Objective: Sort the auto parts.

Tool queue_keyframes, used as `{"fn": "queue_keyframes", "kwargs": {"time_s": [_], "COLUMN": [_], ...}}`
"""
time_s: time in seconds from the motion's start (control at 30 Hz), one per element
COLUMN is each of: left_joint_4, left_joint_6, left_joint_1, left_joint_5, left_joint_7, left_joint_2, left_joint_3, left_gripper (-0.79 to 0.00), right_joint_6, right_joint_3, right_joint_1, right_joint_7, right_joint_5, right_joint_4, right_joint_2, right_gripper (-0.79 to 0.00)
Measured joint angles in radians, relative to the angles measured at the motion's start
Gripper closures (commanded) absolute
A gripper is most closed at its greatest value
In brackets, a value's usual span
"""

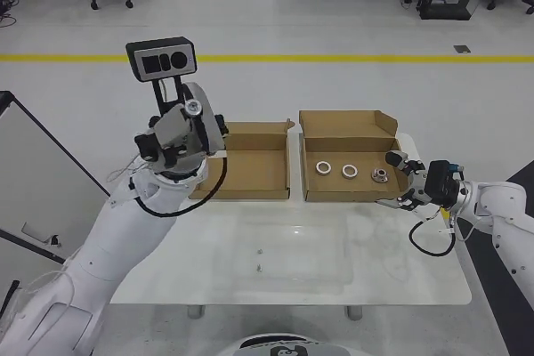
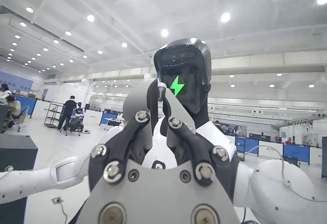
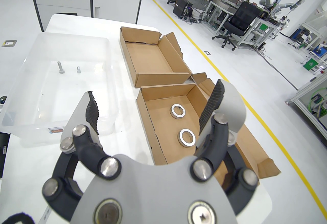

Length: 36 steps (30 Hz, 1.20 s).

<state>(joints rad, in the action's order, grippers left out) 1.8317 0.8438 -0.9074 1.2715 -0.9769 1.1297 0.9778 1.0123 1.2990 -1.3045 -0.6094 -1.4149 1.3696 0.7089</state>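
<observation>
My left gripper point(image 2: 161, 93) is raised high above the table's left side with its fingers pointing up, shut on a small silver bolt point(image 2: 160, 91); from above the bolt point(image 1: 193, 108) shows end-on between the fingertips. My right gripper point(image 3: 154, 92) stands open with nothing in it, at the right wall of the right cardboard box point(image 1: 311, 182). In that box lie two silver rings point(image 3: 178, 110) point(image 3: 187, 137) and a darker round part point(image 1: 380, 174) close to the right gripper point(image 1: 391, 182). The left cardboard box point(image 3: 139, 77) holds nothing.
A clear plastic bin point(image 3: 23, 82) stands on the white table in front of the boxes, with two small bolts point(image 3: 60, 67) point(image 3: 78, 70) in it. The boxes' open flaps stick up at the back. A grey cabinet point(image 1: 18, 169) stands left of the table.
</observation>
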Motion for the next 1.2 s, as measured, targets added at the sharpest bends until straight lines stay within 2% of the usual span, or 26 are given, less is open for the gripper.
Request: {"fn": "queue_keyframes", "kwargs": {"time_s": [0.17,0.3,0.5,0.63,0.77,1.03,1.2], "left_joint_4": [-0.018,-0.049,-0.083,-0.084,-0.06,-0.004,-0.001], "left_joint_6": [-0.033,-0.04,-0.026,-0.021,-0.013,-0.038,-0.066], "left_joint_1": [-0.018,-0.029,-0.037,-0.044,-0.052,-0.053,-0.057], "left_joint_5": [-0.028,-0.15,-0.395,-0.498,-0.451,-0.21,-0.192], "left_joint_7": [-0.033,-0.04,-0.026,-0.02,-0.012,-0.038,-0.066], "left_joint_2": [0.024,0.035,0.036,0.035,0.039,0.055,0.065], "left_joint_3": [0.046,0.082,0.118,0.13,0.117,0.101,0.123], "left_gripper": [0.0,0.0,0.0,0.0,0.0,0.0,0.0], "right_joint_6": [0.0,0.0,0.0,0.0,0.0,0.0,0.0], "right_joint_3": [0.0,0.0,0.0,0.0,0.0,0.0,0.0], "right_joint_1": [0.0,0.0,0.0,0.0,0.0,0.0,0.0], "right_joint_7": [0.0,0.0,0.0,0.0,0.0,0.0,0.0], "right_joint_5": [0.0,0.0,0.0,0.0,0.0,0.0,0.0], "right_joint_4": [0.0,0.0,0.0,0.0,0.0,0.0,0.0], "right_joint_2": [0.0,0.0,0.0,0.0,0.0,0.0,0.0], "right_gripper": [-0.785,-0.785,-0.785,-0.785,-0.785,-0.785,-0.785]}}
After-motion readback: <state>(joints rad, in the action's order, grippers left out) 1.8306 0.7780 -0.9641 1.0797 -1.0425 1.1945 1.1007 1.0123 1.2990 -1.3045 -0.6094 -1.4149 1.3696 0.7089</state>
